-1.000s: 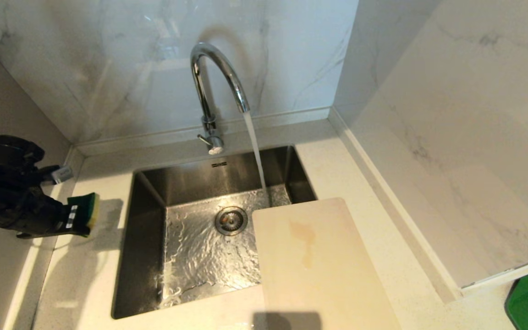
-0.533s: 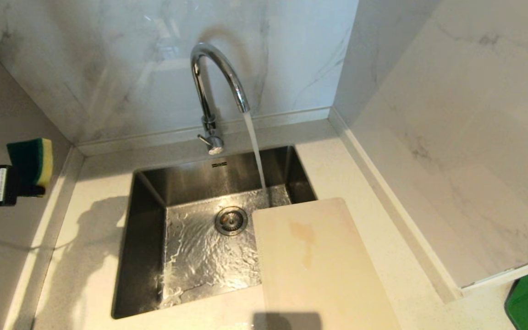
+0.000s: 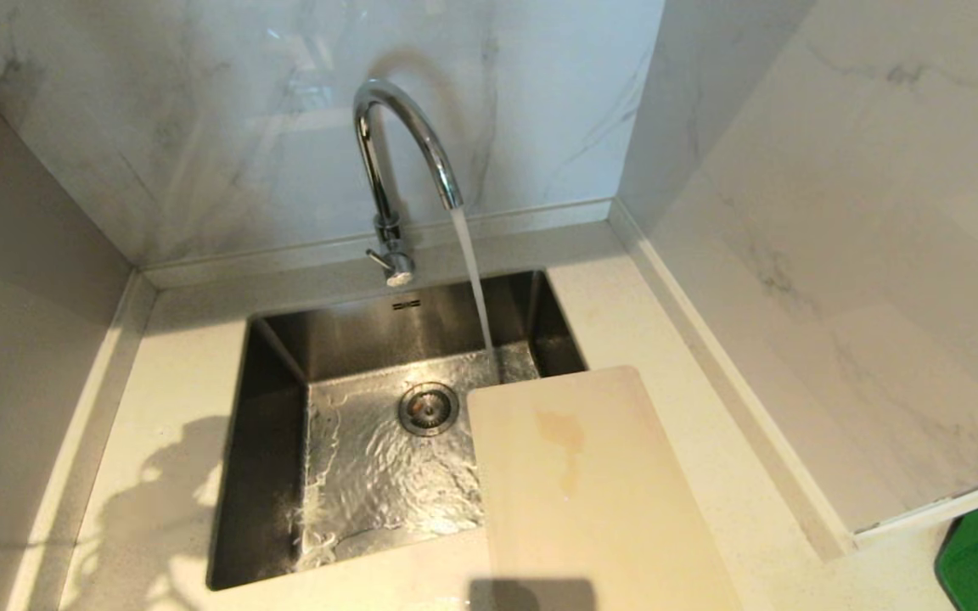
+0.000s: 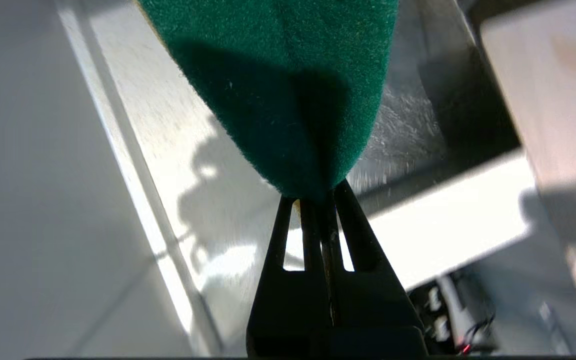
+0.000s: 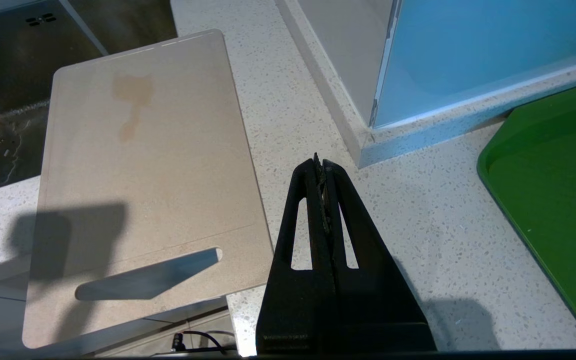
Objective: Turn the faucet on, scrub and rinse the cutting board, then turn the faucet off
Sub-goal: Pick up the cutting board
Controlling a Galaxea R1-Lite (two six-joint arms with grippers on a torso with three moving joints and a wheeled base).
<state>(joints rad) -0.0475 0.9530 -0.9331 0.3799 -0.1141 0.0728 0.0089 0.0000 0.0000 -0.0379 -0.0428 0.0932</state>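
Faucet (image 3: 404, 144) running, my left pincer (image 4: 318, 197) pinching the sponge (image 4: 288, 85) thinly, right pincer (image 5: 320, 165) pressed together; scrubbing the overhanging cutting board (image 3: 591, 492) may tip it sinkward.

Left gripper (image 4: 313, 197) with its jaws pressed together on the sponge (image 4: 288, 85), raised at the far left edge of the head view, where only the sponge's yellow edge shows. Right gripper (image 5: 321, 165) with its jaws fully closed and nothing between them, poised above the tabletop (image 5: 418, 240).
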